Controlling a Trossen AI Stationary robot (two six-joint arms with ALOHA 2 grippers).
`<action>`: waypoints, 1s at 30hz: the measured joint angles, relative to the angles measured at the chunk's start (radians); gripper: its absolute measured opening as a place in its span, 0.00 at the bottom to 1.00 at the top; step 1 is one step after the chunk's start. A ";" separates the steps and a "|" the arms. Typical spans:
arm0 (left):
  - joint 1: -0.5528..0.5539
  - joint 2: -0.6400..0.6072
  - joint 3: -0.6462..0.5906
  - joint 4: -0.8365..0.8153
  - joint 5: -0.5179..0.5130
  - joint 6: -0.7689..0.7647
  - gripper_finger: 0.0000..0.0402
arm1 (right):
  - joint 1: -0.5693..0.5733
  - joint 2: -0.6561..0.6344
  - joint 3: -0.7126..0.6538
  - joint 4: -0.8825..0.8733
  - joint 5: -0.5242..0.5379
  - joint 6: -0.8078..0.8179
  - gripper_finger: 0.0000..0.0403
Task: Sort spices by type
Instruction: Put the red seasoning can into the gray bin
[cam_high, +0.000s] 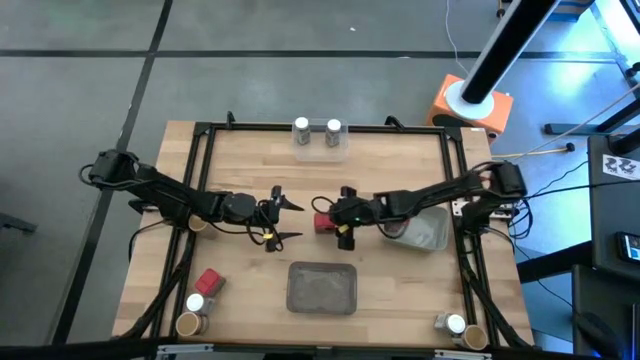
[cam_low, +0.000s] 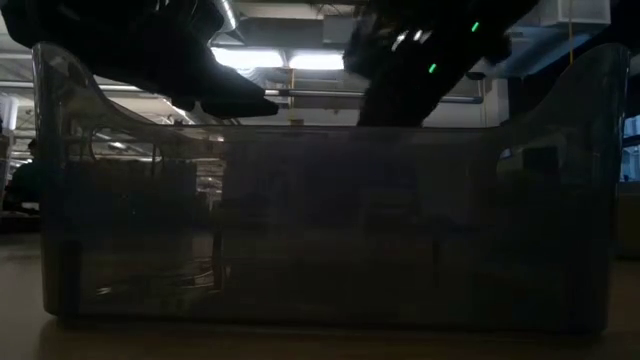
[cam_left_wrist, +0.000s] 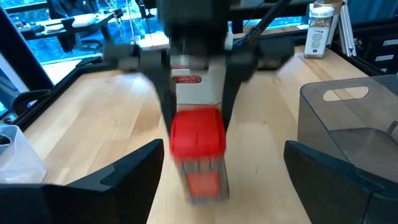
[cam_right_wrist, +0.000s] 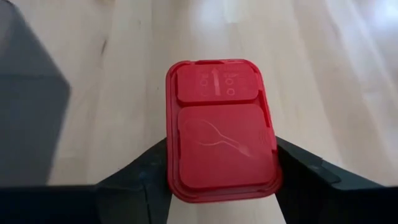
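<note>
one red pack (cam_right_wrist: 221, 130) pinched in the right tool (cam_high: 338, 223), left tool (cam_high: 283, 219) spread just beside

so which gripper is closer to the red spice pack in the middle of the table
Right. The right gripper is shut on the red spice pack, its fingers clamping the pack's sides. The left gripper is open, facing the pack from the other side across a gap of bare table.
</note>
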 joint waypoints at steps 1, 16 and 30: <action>0.000 0.000 0.000 0.000 0.000 0.000 0.79 | 0.010 -0.026 0.000 -0.028 0.020 0.004 0.54; 0.000 0.000 0.000 0.012 0.000 -0.003 0.79 | 0.182 -0.473 0.000 -0.591 0.302 0.323 0.54; 0.000 0.000 0.000 0.016 0.000 -0.001 0.79 | 0.382 -0.633 0.000 -1.103 0.412 0.793 0.54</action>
